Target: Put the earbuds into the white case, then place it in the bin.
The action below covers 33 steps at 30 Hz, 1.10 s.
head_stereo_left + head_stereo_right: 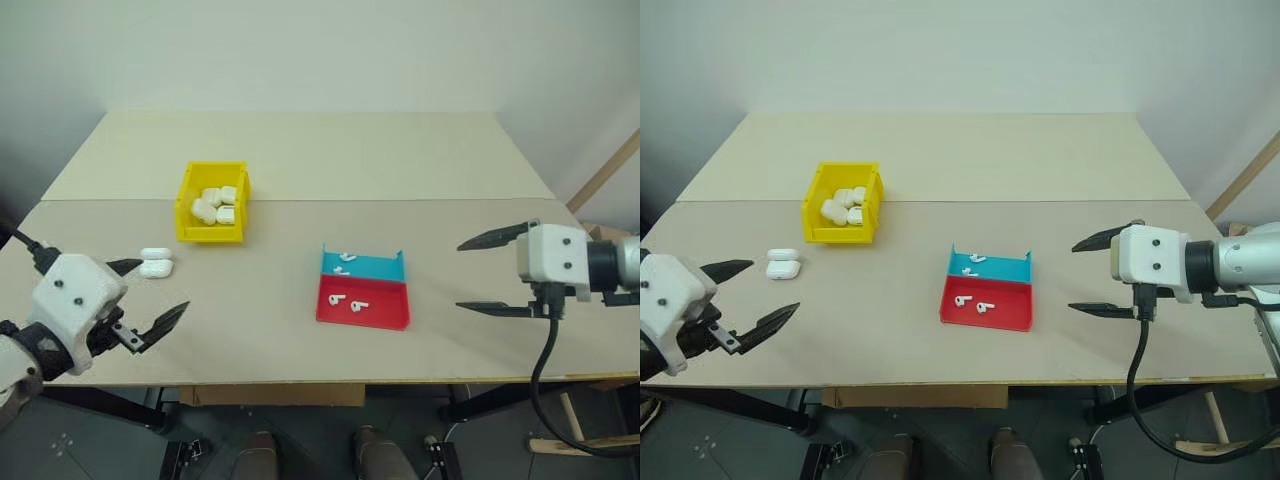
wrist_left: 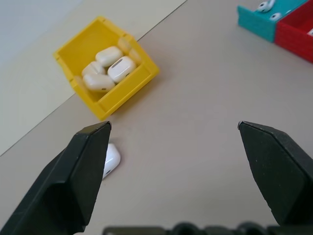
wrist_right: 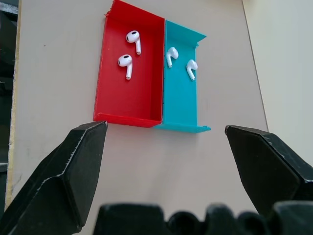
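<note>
White case partly hidden behind left gripper finger, w/ jaws wide.

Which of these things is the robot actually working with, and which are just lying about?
Working with: four earbuds in the red and teal tray, the white case on the table, the yellow bin.
Lying about: white cases already in the bin.
</note>
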Available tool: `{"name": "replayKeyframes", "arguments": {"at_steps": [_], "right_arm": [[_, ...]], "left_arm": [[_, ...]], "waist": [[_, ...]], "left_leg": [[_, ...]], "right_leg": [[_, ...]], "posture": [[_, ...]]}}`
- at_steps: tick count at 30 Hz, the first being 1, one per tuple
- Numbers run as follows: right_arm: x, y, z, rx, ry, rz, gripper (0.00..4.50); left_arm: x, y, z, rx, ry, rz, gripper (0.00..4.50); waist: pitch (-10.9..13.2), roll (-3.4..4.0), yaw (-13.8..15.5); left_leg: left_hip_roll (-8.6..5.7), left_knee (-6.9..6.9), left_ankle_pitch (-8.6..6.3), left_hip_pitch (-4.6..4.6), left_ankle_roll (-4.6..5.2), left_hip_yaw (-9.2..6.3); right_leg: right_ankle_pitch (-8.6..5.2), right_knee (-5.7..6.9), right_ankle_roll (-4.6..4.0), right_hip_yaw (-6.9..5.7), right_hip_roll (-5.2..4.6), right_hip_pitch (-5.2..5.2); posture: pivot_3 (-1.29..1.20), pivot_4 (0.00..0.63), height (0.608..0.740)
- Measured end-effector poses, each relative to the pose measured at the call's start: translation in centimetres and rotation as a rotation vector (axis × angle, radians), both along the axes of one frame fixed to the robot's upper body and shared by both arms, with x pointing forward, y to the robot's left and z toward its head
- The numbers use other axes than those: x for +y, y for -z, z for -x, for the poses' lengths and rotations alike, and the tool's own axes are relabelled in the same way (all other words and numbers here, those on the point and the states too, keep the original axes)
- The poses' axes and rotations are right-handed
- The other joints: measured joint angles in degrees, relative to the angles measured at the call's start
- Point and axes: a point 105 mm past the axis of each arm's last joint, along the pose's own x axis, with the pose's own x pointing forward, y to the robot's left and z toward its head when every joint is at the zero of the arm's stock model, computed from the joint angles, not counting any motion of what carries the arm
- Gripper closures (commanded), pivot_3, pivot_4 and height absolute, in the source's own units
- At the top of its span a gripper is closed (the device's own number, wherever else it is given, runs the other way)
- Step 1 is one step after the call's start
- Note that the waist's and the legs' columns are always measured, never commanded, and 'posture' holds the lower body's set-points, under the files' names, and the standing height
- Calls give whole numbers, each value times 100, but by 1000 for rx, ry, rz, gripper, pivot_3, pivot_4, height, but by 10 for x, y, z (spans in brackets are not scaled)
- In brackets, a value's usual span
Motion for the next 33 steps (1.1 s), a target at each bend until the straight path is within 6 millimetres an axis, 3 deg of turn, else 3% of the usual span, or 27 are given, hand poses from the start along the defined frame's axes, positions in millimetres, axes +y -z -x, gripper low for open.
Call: {"name": "replayKeyframes", "arguments": {"at_steps": [8, 11, 16, 25, 33], "right_arm": [[3, 7, 1, 39, -6, 10, 21], [5, 11, 2, 51, -11, 7, 21], [8, 14, 1, 58, -11, -4, 21], [10, 16, -2, 69, 4, -14, 21], [10, 17, -3, 76, 13, -16, 21]], "left_arm": [[19, 5, -17, 245, -235, 18, 0], [29, 9, -30, 318, -306, 55, 0], [56, -4, -61, 355, -452, 121, 0], [70, -11, -93, 454, -550, 197, 0], [75, 3, -120, 574, -646, 289, 0]], "waist": [[2, -4, 9], [4, -9, -4], [9, -17, -13], [9, -17, 12], [8, -19, 0]], "left_leg": [[-7, 0, 0, 0, 0, -5], [-6, -1, 0, -5, 0, -8], [-9, -1, 0, -13, 0, -8], [-16, 5, 1, -58, -2, -13], [-20, 10, 1, -61, -2, -15]], "right_leg": [[-2, 3, 5, -2, -2, 2], [6, 5, -9, -3, 0, -5], [8, 4, -12, -2, -1, -14], [9, 25, -12, -5, -4, -58], [7, 31, -10, -6, -4, -59]], "posture": [[0, 150, 740], [0, 150, 740], [0, 150, 740], [0, 150, 740], [0, 150, 740]]}}
